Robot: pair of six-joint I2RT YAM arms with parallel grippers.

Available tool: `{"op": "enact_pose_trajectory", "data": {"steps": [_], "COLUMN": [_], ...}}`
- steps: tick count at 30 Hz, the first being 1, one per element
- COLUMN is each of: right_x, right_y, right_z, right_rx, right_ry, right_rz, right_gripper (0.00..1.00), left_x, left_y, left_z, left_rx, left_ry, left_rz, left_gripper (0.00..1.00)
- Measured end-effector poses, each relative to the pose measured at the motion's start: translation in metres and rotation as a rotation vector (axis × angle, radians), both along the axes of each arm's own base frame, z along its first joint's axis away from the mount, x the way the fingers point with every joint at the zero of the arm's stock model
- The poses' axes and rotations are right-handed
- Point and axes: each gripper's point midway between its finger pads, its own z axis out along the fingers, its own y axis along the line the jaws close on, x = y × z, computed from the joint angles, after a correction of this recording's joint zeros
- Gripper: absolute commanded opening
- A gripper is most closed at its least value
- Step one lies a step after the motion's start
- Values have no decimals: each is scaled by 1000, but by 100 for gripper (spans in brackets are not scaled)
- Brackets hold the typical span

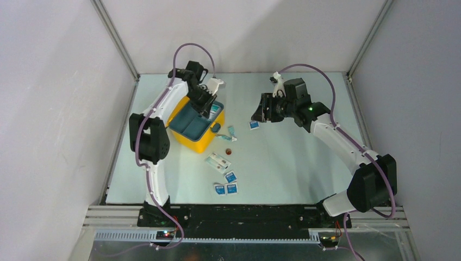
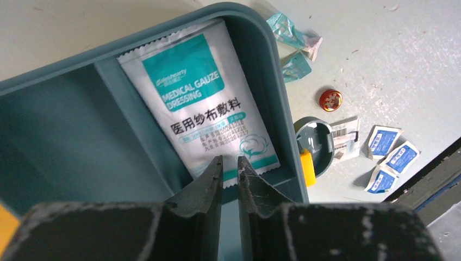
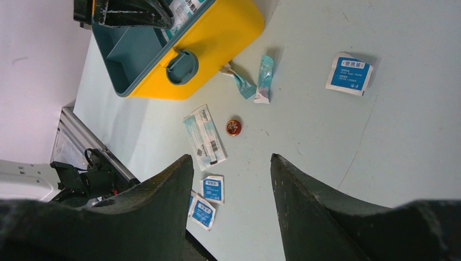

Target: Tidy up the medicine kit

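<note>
Left fingers (image 2: 205, 182) are sitting nearly together at the gauze packet (image 2: 209, 103) edge inside the kit (image 1: 187, 140) (far-left tabletop (image 1: 293, 163)); whether they are pinching it, I cannot tell. Right fingers (image 3: 157, 206) are hanging apart, empty. Lifting while pinching risks dragging the packet out.

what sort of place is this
Probably a robot lab test cell: blank panels on an aluminium frame box in a pale table, with a left arm and right arm bolted at its near edge.

Top overhead, left wrist close, right wrist farther — all share medicine kit (image 1: 190, 142)
</note>
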Motion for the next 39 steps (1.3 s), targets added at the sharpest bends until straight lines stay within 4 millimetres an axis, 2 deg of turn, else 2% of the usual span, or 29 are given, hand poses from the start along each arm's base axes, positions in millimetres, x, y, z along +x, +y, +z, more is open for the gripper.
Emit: {"op": "enact_pose_trajectory", "data": {"steps": [3, 6, 8, 11, 15, 17, 19, 20, 22, 25, 28, 31, 34, 39], "right_x": [0, -3, -8, -18, -39, -53, -67, -77, -102, -134, -152, -148, -132, -117], "right_y": [0, 1, 4, 16, 52, 79, 101, 111, 128, 143, 151, 155, 155, 157], "right_z": [-1, -3, -5, -9, -36, -58, -82, -96, -124, -158, -178, -180, -173, -167], "right_rx": [-4, -8, -12, -22, -104, -171, -247, -292, -388, -520, -631, -691, -728, -760], "right_ry": [-10, -19, -31, -52, -65, -71, -80, -87, -98, -127, -165, -206, -249, -290], "right_rz": [10, 49, 92, 186, 382, 495, 581, 626, 712, 804, 852, 832, 776, 729], "right_gripper": [58, 59, 58, 57, 50, 50, 50, 50, 50, 49, 48, 48, 48, 48], "left_x": [1, 1, -1, -9, -30, -46, -64, -76, -91, -106, -123, -130, -130, -127], "left_y": [5, 10, 14, 19, 29, 38, 48, 56, 70, 84, 85, 84, 81, 74], "left_z": [10, 35, 62, 115, 173, 186, 186, 180, 169, 158, 163, 180, 193, 191], "left_rx": [18, 24, 18, -26, -104, -132, -159, -170, -190, -246, -370, -489, -587, -695], "left_ry": [-34, -106, -177, -316, -504, -575, -619, -627, -631, -634, -638, -646, -636, -550], "left_rz": [8, 19, 34, 77, 158, 213, 280, 332, 427, 543, 607, 655, 687, 706], "left_gripper": [26, 28, 29, 32, 37, 43, 55, 66, 74, 86, 97, 99, 100, 99]}}
